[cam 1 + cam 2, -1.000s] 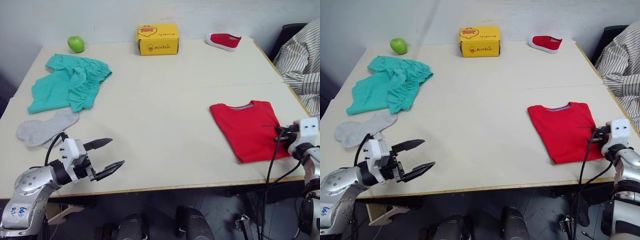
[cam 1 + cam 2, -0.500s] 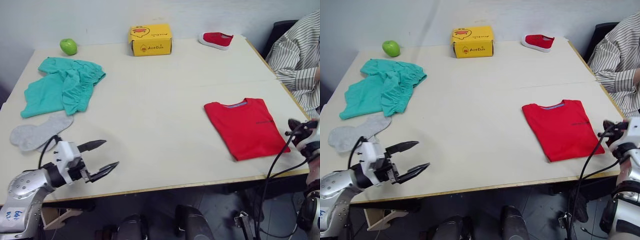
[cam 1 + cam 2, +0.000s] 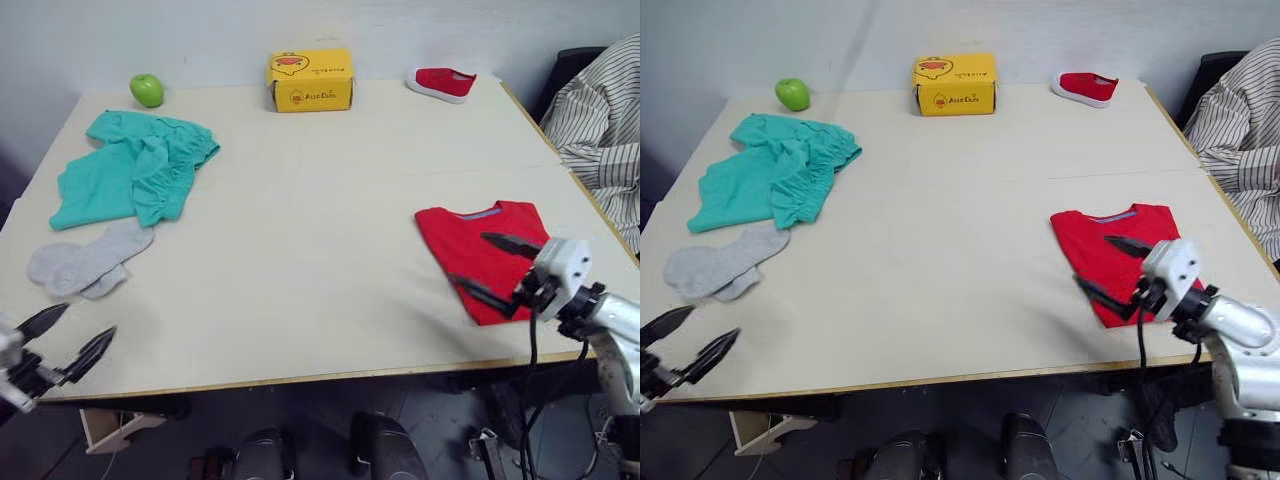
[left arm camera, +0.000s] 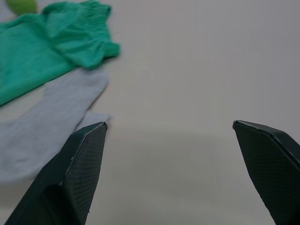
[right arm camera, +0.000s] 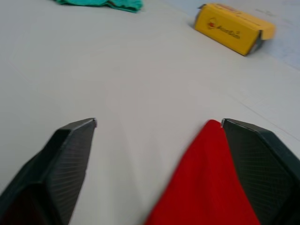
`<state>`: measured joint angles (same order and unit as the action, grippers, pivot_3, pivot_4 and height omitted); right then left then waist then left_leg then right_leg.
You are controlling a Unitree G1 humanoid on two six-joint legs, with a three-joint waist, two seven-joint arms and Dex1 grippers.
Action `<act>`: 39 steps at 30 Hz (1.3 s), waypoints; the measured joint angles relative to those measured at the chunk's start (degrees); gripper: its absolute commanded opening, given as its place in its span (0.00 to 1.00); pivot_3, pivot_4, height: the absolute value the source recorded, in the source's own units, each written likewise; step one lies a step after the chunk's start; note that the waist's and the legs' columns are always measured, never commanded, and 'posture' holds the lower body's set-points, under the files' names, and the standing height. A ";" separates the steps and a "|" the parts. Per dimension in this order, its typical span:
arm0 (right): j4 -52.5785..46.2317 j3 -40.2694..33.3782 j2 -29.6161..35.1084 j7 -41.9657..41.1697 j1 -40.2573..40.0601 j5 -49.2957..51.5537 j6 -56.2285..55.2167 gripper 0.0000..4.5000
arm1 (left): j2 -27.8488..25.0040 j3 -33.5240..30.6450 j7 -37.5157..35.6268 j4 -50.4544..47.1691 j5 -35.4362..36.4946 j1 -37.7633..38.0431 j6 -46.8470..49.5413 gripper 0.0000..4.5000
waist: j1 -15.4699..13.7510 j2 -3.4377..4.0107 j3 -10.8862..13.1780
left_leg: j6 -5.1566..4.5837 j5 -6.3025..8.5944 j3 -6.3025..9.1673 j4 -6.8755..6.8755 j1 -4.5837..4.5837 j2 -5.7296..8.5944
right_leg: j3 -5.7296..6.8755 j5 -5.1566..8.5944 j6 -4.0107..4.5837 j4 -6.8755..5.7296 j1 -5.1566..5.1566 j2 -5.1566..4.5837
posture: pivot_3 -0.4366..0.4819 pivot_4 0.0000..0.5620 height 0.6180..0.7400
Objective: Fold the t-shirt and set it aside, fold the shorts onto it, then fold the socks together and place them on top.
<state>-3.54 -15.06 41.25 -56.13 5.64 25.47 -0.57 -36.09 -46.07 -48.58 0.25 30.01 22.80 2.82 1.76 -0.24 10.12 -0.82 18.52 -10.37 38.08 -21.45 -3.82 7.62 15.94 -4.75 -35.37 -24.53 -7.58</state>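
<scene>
Item: clothes-folding table (image 3: 320,250), one moment. The red t-shirt (image 3: 1118,255) lay folded into a neat rectangle near the table's front right edge, collar toward the far side. The right gripper (image 3: 1112,268) hovered over the shirt's near left corner, jaws spread wide and holding nothing. The left gripper (image 3: 66,338) sat low at the front left edge, jaws likewise spread and empty. The teal-green shorts (image 3: 134,177) lay crumpled at far left, unfolded; the grey socks (image 3: 86,262) lay flat and overlapping just in front of them, touching the shorts' hem. Bystanders: green apple (image 3: 147,89), yellow box (image 3: 311,79), small red shoe (image 3: 444,82), all along the far edge; a person's striped sleeve (image 3: 604,110) at right. Risks, as judged: the right fingertips could snag the shirt and undo the fold; the shirt, so close to the edge, could be dragged off; a grab at the shorts could catch the socks too and pull them along.
</scene>
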 measured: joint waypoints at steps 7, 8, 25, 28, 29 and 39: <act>-1.57 1.67 -3.23 -0.39 -3.06 -0.87 -2.93 1.00 | 1.97 -4.43 4.32 6.66 -0.20 3.70 -0.95 1.00 | 1.35 0.13 0.19 | -0.77 -0.96 5.10 -0.43 -0.59 2.00 | 4.27 0.50 -0.75 0.65 2.54 -1.82 | 0.48 0.27 1.00; -2.54 2.22 -3.37 -0.76 -4.18 -1.28 -3.85 1.00 | 2.03 -5.26 4.81 7.44 -0.11 4.23 -0.86 1.00 | 0.70 -0.06 0.19 | -0.74 -0.91 4.82 -0.29 -0.69 2.06 | 3.84 0.61 -0.72 0.42 2.27 -1.85 | 0.48 0.27 1.00; -17.81 5.43 -4.07 -1.10 -15.10 4.24 -2.03 1.00 | -10.57 11.40 10.93 6.22 1.23 -28.59 17.29 1.00 | -4.43 -0.15 0.21 | -0.58 -0.94 4.22 -0.07 -0.70 1.94 | 2.91 0.46 -0.64 0.34 2.01 -1.58 | 0.48 0.27 1.00; -18.69 5.91 -6.24 2.69 -10.63 4.30 0.14 1.00 | -11.53 23.21 10.05 15.99 -4.92 -45.82 17.13 1.00 | -3.72 -0.16 0.21 | -0.48 -1.02 3.82 -0.10 -0.66 1.96 | 2.88 0.30 -0.90 0.21 1.91 -1.34 | 0.48 0.27 1.00; -18.86 6.20 -6.95 4.03 -8.63 4.28 0.87 1.00 | -11.42 26.51 9.66 20.54 -7.33 -51.01 16.16 1.00 | -3.30 -0.20 0.23 | -0.51 -1.03 3.76 -0.08 -0.73 1.94 | 2.87 0.25 -0.94 0.27 1.87 -1.29 | 0.48 0.27 1.00; -19.58 6.11 -10.46 11.78 -4.62 3.87 4.50 1.00 | -4.39 45.62 11.24 66.53 -28.94 -82.82 0.15 1.00 | -1.60 -0.40 0.28 | -0.42 -0.84 3.27 -0.14 -0.83 2.06 | 2.54 0.28 -0.98 0.44 1.55 -0.92 | 0.48 0.27 1.00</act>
<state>-23.12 -8.95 30.79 -44.35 1.02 29.34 3.93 -40.48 -0.46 -37.34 66.78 1.06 -60.01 2.97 0.16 -0.64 10.40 -1.24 17.67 -7.10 37.94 -22.28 -1.76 10.15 16.22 -5.73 -34.93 -22.98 -8.50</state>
